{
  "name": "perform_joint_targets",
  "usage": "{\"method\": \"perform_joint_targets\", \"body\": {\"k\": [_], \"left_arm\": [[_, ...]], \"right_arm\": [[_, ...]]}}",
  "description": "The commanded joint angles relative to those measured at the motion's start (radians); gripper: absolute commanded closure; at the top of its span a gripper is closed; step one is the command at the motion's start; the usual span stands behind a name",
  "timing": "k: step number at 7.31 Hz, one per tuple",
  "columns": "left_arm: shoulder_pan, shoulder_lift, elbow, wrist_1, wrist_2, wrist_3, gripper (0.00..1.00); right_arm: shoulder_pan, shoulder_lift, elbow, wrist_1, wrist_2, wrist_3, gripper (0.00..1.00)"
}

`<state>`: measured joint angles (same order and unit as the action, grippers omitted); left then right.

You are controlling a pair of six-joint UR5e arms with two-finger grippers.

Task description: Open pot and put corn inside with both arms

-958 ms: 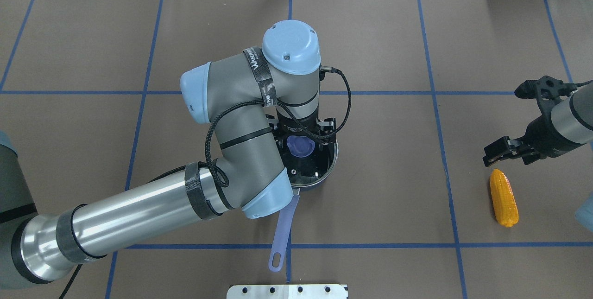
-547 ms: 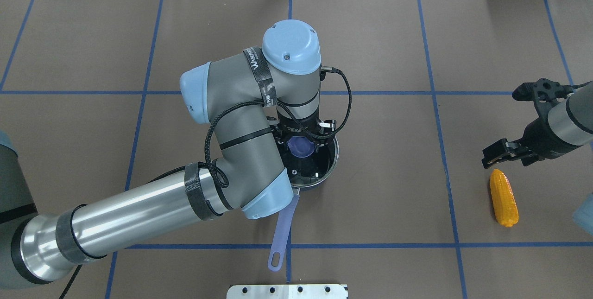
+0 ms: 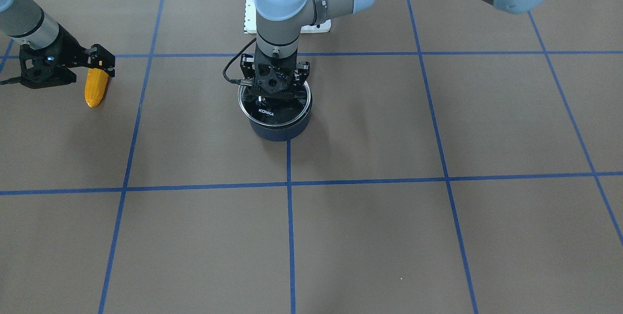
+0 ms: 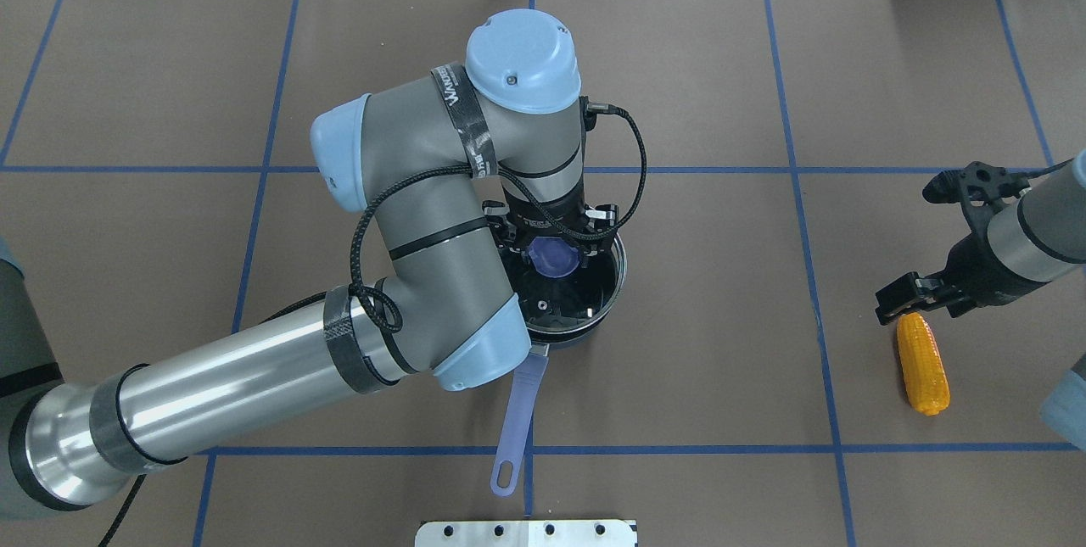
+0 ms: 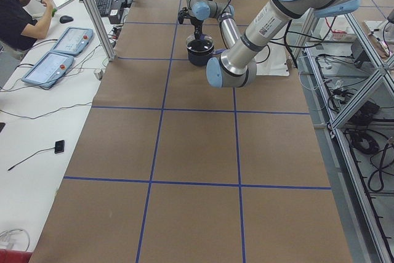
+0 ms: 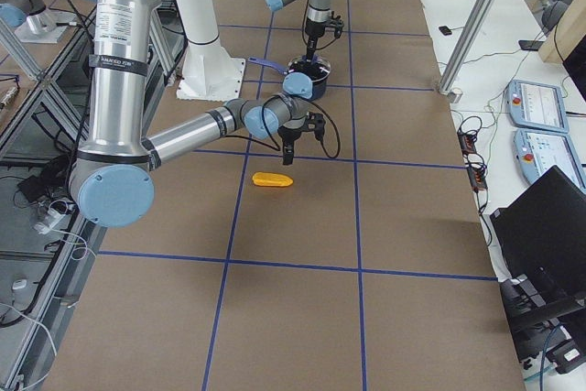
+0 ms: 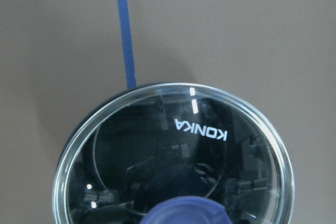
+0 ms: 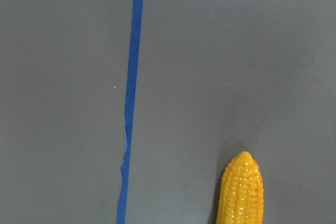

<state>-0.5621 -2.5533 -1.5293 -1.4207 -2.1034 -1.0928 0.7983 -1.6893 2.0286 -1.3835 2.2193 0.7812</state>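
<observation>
The left arm (image 4: 254, 369) is a jointed tube of brushed silver and matt grey with pale-blue joint caps (image 4: 522, 64). Black straps (image 4: 458, 110) with white lettering bind a braided black cable (image 4: 371, 301) to it. The right arm (image 4: 1031, 229) shows the same grey.

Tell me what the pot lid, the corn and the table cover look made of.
Lid: clear glass, glossy. It mirrors lights and shows the dark inside, and it has a bright, metal-looking rim.
Corn: probably moulded plastic, shiny orange-yellow, with highlights on even kernels.
Table cover: a matte brown sheet with no glare, paper or something similar; I cannot tell which.
</observation>
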Motion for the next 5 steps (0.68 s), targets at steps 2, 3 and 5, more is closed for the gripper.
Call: {"method": "perform_joint_targets", "body": {"k": [2,3,5], "left_arm": [[-0.084,0.004,-0.097,0.136,-0.018,0.072,0.42],[-0.114,0.028,-0.115,0.152,-0.018,0.111,0.42],[-0.176,0.097,-0.153,0.154,-0.018,0.192,0.42]], "right_arm": [[-0.042,-0.032,-0.034,0.001,-0.023,-0.076,0.01],[-0.060,-0.033,-0.033,0.003,-0.044,-0.066,0.01],[-0.080,-0.065,-0.037,0.047,-0.061,-0.065,0.01]]}}
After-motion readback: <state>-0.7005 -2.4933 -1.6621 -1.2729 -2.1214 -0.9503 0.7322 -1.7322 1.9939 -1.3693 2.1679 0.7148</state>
